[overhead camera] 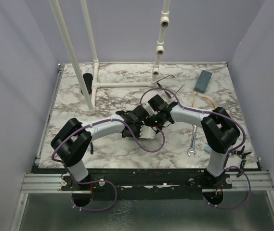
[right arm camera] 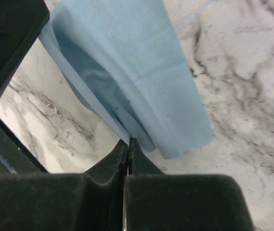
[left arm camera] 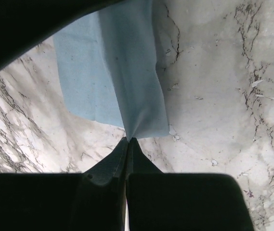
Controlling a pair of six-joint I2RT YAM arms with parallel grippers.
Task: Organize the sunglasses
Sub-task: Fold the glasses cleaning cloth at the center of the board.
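The wire-framed sunglasses (overhead camera: 167, 81) lie at the back of the marble table (overhead camera: 108, 149). The yellow-orange pair (overhead camera: 205, 101) lies right of centre, beside the right arm. Both arms meet over the middle of the table. My left gripper (left arm camera: 128, 138) is shut on the lower edge of a light blue cloth (left arm camera: 122, 72). My right gripper (right arm camera: 128, 140) is shut on another edge of the same cloth (right arm camera: 141, 62), which hangs in folds above the marble. In the top view the two grippers (overhead camera: 149, 120) stand close together and mostly hide the cloth.
A blue-grey oblong case (overhead camera: 202, 81) lies at the back right and a black oval case (overhead camera: 87, 82) at the back left by the white pipe frame (overhead camera: 93, 72). A wrench (overhead camera: 193, 141) and pliers (overhead camera: 242, 154) lie near the right arm's base.
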